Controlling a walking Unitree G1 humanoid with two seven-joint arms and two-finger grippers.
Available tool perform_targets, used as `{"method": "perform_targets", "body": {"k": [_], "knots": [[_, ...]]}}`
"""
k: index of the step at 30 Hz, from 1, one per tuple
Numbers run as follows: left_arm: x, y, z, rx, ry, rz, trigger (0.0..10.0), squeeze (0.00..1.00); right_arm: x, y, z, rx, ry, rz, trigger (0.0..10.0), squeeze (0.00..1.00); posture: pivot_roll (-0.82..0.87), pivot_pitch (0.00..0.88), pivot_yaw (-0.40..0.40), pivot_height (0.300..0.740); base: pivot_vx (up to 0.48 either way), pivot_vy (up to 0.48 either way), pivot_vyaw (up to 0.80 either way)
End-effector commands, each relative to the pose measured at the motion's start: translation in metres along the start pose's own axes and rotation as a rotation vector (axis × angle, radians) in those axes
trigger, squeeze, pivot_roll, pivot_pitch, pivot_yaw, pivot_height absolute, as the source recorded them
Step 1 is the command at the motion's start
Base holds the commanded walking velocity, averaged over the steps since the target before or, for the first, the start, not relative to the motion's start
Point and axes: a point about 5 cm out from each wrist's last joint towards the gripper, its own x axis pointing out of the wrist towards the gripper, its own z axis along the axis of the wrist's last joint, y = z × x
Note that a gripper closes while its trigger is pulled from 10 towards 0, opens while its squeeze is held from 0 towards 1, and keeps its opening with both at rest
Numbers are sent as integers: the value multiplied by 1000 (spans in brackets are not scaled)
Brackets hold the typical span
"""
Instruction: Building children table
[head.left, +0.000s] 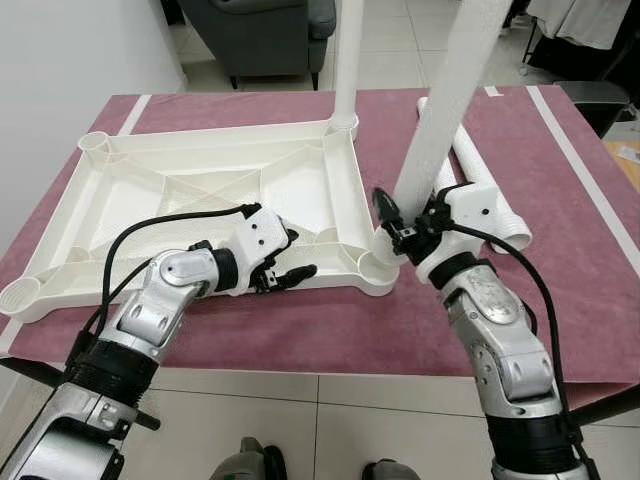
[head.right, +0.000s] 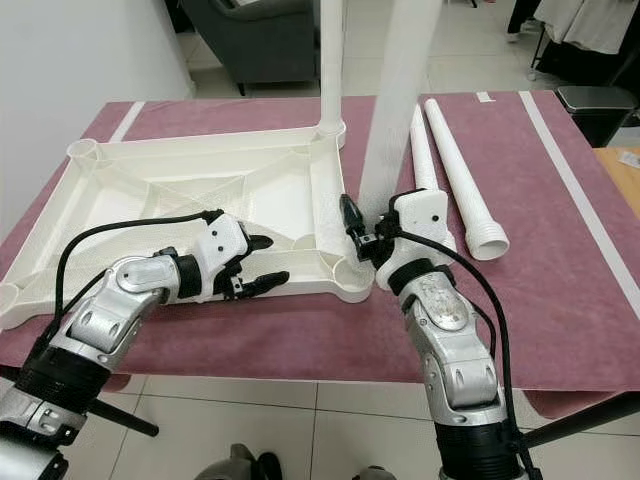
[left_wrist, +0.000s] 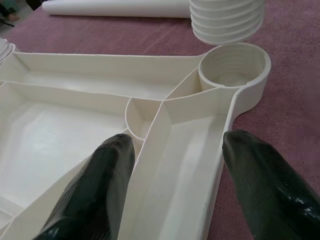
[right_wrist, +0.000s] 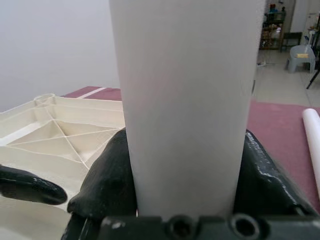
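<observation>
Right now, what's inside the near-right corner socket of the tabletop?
The socket shows threaded walls and nothing inside; its bottom is partly hidden. The leg held by the right tool hangs just above it.

The held leg (head.left: 440, 120) is running off the frame's top. Its smooth part (left_wrist: 227, 20) above the fingers (left_wrist: 95, 195) is getting cropped too.

You have the white tabletop (head.left: 200, 190) lying underside up on the maroon mat (head.left: 400, 330); one leg (head.left: 347, 60) stands upright in its far right corner socket; your right gripper (head.left: 392, 228) is clamped on a second leg (head.left: 440, 120), tilted, its lower end at the near right socket (head.left: 378, 268); your left gripper (head.left: 283, 258) straddles the near rim, fingers apart; two spare legs (head.left: 485, 190) lie on the mat behind the right arm.
</observation>
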Motion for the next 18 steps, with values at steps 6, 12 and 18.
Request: {"method": "perform_targets", "body": {"k": [6, 12, 18], "knots": [[11, 2, -19, 43, 111, -207, 10000, 0, 4, 7, 10, -36, -45, 78, 10000, 0, -91, 74, 115, 740, 0, 0, 0], [15, 2, -25, 73, 150, -263, 10000, 0, 6, 13, 8, -35, -29, 133, 10000, 0, -91, 77, 102, 740, 0, 0, 0], [16, 4, -29, 105, 175, -278, 4431, 0, 5, 18, 9, -41, -20, 160, 10000, 0, -99, 81, 84, 740, 0, 0, 0]]}}
